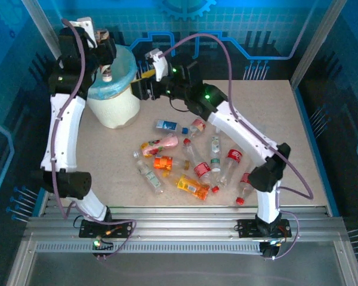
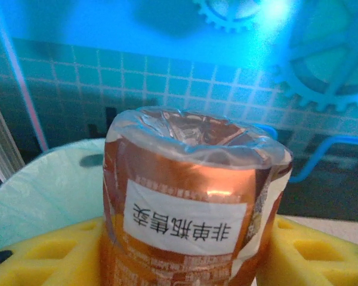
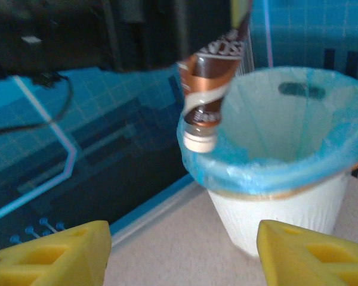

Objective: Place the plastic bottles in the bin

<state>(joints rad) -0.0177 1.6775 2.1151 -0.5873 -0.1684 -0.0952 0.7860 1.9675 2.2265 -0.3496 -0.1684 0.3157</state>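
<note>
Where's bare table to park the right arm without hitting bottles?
Bare tabletop lies right of the right arm, out to the table edge; a smaller patch sits between the bin, the left arm and the plastic bottles, which crowd the middle.

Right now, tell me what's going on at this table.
The left gripper holds a brown bottle cap-down above the bin, gripped and not yet dropped. The right gripper hangs open and empty beside the bin, facing it. The other bottles lie scattered on the table between the two arms, none of them being handled.
</note>
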